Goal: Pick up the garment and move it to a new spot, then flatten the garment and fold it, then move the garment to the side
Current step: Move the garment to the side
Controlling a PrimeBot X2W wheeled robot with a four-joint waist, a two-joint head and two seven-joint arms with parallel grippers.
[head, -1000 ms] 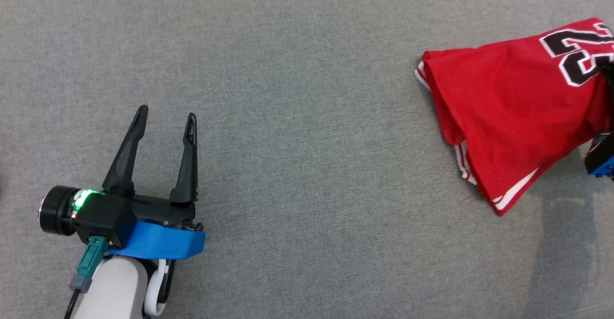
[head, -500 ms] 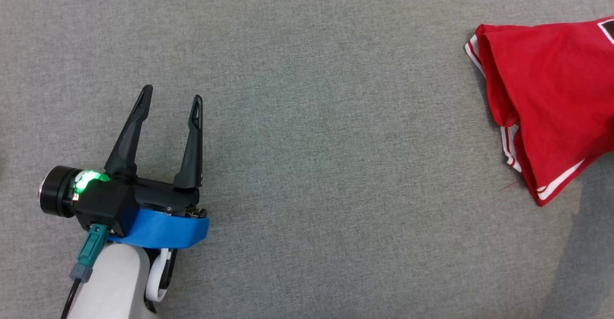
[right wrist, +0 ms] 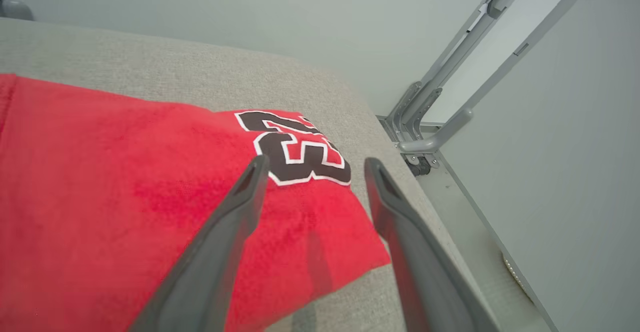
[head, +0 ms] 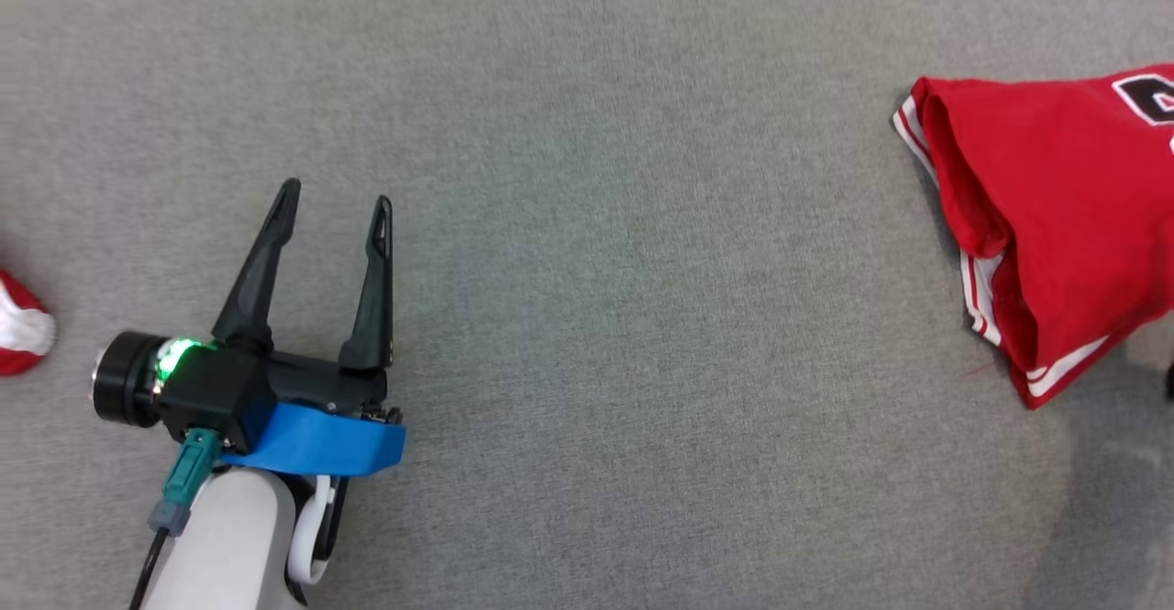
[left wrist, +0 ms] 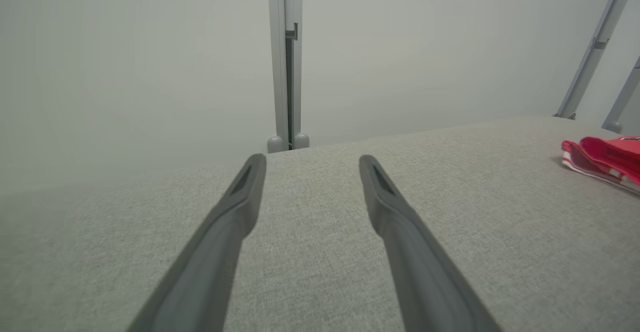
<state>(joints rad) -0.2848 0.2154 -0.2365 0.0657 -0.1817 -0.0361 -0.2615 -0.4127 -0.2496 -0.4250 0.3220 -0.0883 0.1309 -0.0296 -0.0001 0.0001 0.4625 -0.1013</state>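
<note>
1. Red cloth sports jersey [head: 1055, 216], trimmed in white and red stripes: lies as a folded, layered bundle at the far right of the grey woven fabric surface [head: 642, 271], partly cut off by the head view's right edge. The right wrist view shows its flat upper face [right wrist: 125, 197] close to the surface's outer edge.
2. Black numeral print outlined in white [right wrist: 295, 147]: sits on the upper layer, near the bundle's far corner.
3. Right gripper [right wrist: 316, 162]: two dark fingers spread apart above the numeral corner, with nothing between them. Whether the tips touch the cloth cannot be told.
4. Left gripper [head: 337, 194]: fingers likewise spread and empty [left wrist: 312, 161], over bare surface well apart from the jersey, which shows at the right edge of the left wrist view [left wrist: 605, 155].
5. Handling, as judged: light, soft, limp cloth that will sag and come unfolded if lifted by one layer. Layers may slide over each other. Nothing about it looks fragile.
6. Where to hold, as judged: pinch through all layers at a folded edge or at the striped hem corner [head: 977, 293], where the cloth is thickest. Two holds spaced along one edge should keep the fold together better than a single pinch.
7. Small red-and-white object [head: 18, 335] at the head view's left edge: too cropped to identify.
</note>
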